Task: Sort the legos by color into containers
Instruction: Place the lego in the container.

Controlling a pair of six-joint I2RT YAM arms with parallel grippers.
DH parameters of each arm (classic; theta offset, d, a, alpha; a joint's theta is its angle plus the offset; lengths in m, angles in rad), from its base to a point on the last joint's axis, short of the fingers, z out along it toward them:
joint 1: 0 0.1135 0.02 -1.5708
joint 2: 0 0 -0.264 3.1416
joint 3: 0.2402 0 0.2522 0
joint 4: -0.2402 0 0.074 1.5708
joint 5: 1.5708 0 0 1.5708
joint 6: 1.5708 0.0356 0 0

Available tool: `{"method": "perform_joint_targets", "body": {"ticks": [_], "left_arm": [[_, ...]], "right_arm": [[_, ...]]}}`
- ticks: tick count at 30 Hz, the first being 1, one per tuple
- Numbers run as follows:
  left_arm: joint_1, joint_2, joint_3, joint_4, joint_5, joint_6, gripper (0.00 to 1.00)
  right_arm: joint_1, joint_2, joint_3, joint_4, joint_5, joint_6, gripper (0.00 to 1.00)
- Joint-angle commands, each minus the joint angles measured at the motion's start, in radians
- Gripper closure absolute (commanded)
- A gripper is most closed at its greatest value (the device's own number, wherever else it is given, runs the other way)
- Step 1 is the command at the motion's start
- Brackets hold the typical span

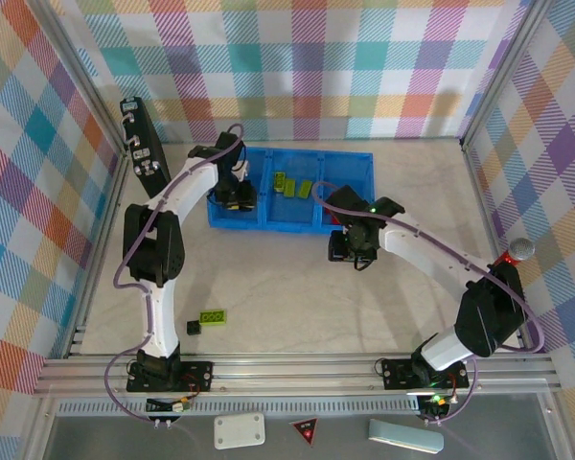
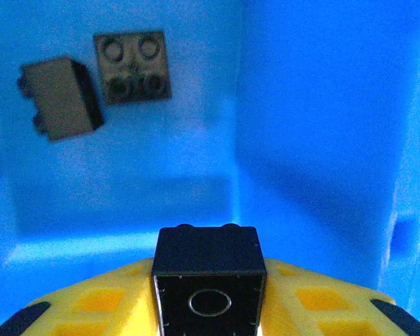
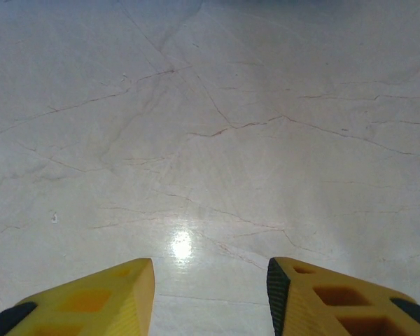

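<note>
Nearest, on the pale marble-look table top (image 1: 297, 287) just beyond the L arm's base, a lime-green studded plastic brick (image 1: 212, 315) lies w/ a tiny black plastic cube (image 1: 193, 327) just to its left, both well apart from either gripper. Further out, the right gripper (image 1: 353, 251) hangs over bare table, just near of the right compartment of the long bright blue plastic tray (image 1: 355, 172). In its wrist view the right gripper (image 3: 210, 280) has yellow fingers (image 3: 112, 294) parted, nothing btwn them, no brick near. The left gripper (image 1: 235, 196) is down in the tray's left compartment. Its wrist view shows the left gripper (image 2: 210, 276) clenched on a small black brick (image 2: 208, 252), studs pointing away. Beyond it, on the blue floor, lie two more black bricks: one studs-up (image 2: 133, 66), one on its side (image 2: 59, 98), just beside each other, apart from the held one. The middle compartment holds three lime-green bricks (image 1: 281, 179). Far left, a black rectangular case (image 1: 142, 144) sits along the wall.
</note>
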Motion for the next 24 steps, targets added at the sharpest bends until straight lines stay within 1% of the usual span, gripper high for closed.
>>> {"method": "perform_joint_targets", "body": {"ticks": [1,7,15,24], "left_arm": [[0.035,0.046,0.057,0.042,0.105,0.004,0.61],[0.053,0.131,0.143,0.039,0.136,0.029,0.61],[0.056,0.218,0.225,0.051,0.169,0.038,0.61],[0.056,0.254,0.245,0.065,0.204,0.024,0.57]], "right_arm": [[0.007,-0.032,0.014,-0.034,0.003,0.031,0.52],[0.008,-0.038,0.019,-0.042,0.004,0.042,0.52],[0.009,-0.033,0.036,-0.057,-0.005,0.057,0.53],[0.018,-0.025,0.039,-0.052,-0.016,0.075,0.54]]}}
